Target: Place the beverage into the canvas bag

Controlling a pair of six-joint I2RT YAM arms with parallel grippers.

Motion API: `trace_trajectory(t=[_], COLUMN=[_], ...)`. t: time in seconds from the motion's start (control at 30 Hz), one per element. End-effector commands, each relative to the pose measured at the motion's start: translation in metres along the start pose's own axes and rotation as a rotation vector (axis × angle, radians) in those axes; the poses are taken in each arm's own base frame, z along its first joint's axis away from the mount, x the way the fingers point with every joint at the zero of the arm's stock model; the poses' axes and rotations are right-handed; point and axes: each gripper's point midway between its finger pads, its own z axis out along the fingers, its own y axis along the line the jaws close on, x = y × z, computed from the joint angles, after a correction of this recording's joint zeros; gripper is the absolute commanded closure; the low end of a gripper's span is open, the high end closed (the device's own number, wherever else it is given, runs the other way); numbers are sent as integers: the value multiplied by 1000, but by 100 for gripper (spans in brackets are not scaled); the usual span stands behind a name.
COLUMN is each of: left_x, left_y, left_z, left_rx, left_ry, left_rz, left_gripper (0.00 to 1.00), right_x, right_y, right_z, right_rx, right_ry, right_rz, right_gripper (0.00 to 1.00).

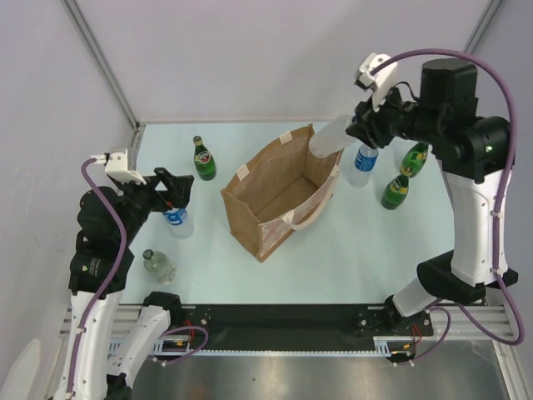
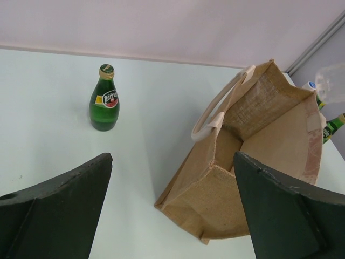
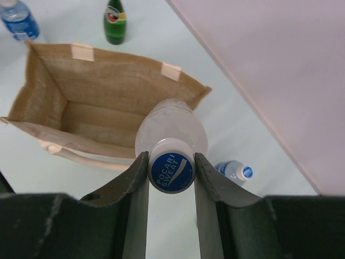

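Note:
The beverage, a clear bottle with a blue Pocari Sweat cap, hangs tilted over the right rim of the canvas bag. My right gripper is shut on its cap, one finger on each side. The tan bag stands open on the table, cream handles drooping, its inside showing nothing. My left gripper hovers at the left, jaws wide open and holding nothing, facing the bag. The beverage shows faintly beyond the bag's far side.
A green Perrier bottle stands behind the bag on the left. A blue-labelled water bottle sits under my left gripper, and a clear bottle is nearer the front. At the right stand a water bottle and two green bottles.

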Motion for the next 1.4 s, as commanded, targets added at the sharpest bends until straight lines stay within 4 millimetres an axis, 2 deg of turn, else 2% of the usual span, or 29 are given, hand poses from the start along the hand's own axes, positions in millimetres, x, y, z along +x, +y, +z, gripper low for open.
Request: trace_trajectory(t=[0.0, 0.03, 0.17, 0.33, 0.37, 0.43, 0.47, 0.53, 0.57, 0.67, 0.73, 0.83, 0.9, 0.93, 0.97, 1.1, 1.2, 1.23, 1.27, 1.33, 1.37], left_x=[-21, -21, -19, -15, -14, -12, -11, -10, -9, -9, -9, -8, -5, -5, -4, -3, -4, -5, -5, -8, -10], left_y=[-2, -1, 1, 3, 4, 6, 6, 8, 9, 9, 10, 12, 13, 13, 14, 12, 10, 9, 7, 5, 4], left_z=[-6, -7, -10, -12, -11, -11, -11, -11, -10, -10, -11, -10, -8, -8, -6, 2, 9, 12, 13, 19, 21], left_rx=[-7, -9, -19, -33, -37, -40, -43, -49, -52, -56, -57, -66, -71, -71, -72, -59, -43, -37, -29, -18, -15], left_ry=[-62, -64, -63, -65, -63, -61, -59, -57, -55, -56, -58, -56, -51, -51, -47, -41, -42, -41, -41, -39, -43], left_rz=[23, 22, 15, 7, 6, 3, 4, 3, 6, 6, 9, 9, 8, 6, 6, 0, -9, -11, -16, -20, -26], left_gripper=[0, 0, 0, 0, 0, 0, 0, 0, 0, 0, 0, 0, 0, 0, 0, 0, 0, 0, 0, 0, 0], right_x=[-51, -52, -42, -3, 8, 19, 27, 36, 47, 63, 82, 87, 110, 109, 121, 134, 139, 138, 134, 123, 112], right_y=[4, 11, 16, 16, 15, 14, 10, 7, 8, 5, 4, -1, 6, 5, 10, 10, 13, 14, 14, 12, 9], right_z=[9, 19, 62, 123, 142, 160, 178, 198, 212, 235, 251, 260, 268, 268, 272, 278, 278, 277, 274, 266, 257], right_rx=[12, -24, -87, -136, -150, -152, -151, -144, -151, -133, -114, -69, -73, -62, -71, -60, -74, -78, -77, -72, -63], right_ry=[-171, -176, -150, -34, -1, 25, 38, 50, 74, 105, 140, 129, 170, 157, 181, 206, 219, 220, 215, 194, 170], right_rz=[-113, -103, -62, -22, -15, -14, -12, -15, -10, -10, -22, -58, -70, -85, -84, -82, -78, -77, -68, -66, -67], right_gripper=[100, 100, 100, 100, 100, 100, 100, 100, 100, 100, 100, 100, 100, 100, 100, 98, 76, 59, 50, 36, 34])
